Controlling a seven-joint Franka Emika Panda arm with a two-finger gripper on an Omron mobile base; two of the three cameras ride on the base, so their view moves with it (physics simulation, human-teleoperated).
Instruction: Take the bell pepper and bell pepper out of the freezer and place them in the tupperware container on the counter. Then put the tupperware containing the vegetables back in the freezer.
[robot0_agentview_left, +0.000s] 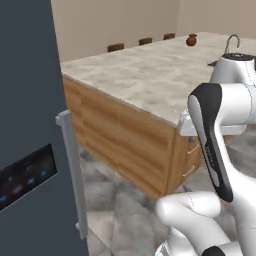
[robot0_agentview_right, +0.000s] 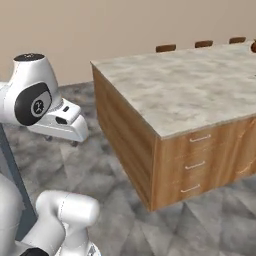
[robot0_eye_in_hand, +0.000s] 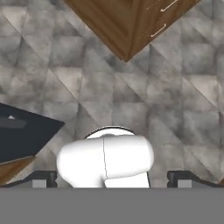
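The dark slate-blue freezer (robot0_agentview_left: 30, 125) fills the left of the left base view, its grey bar handle (robot0_agentview_left: 72, 170) upright along the door edge; its inside is hidden. A sliver of its side (robot0_agentview_right: 10, 165) shows in the right base view. My gripper (robot0_agentview_right: 61, 141) hangs over the floor between the freezer and the counter (robot0_agentview_left: 150, 70), pointing down. In the hand view the gripper (robot0_eye_in_hand: 111, 181) is open, fingertips (robot0_eye_in_hand: 43, 179) wide apart with nothing between them. The bell peppers and the tupperware container are out of view.
The counter (robot0_agentview_right: 200, 85) is a wooden island with silver-handled drawers (robot0_agentview_right: 197, 164). A small brown pot (robot0_agentview_left: 191, 40) and a faucet (robot0_agentview_left: 231, 42) stand at its far end, with stools (robot0_agentview_left: 115, 47) behind. Grey tiled floor (robot0_eye_in_hand: 144, 96) lies below the hand.
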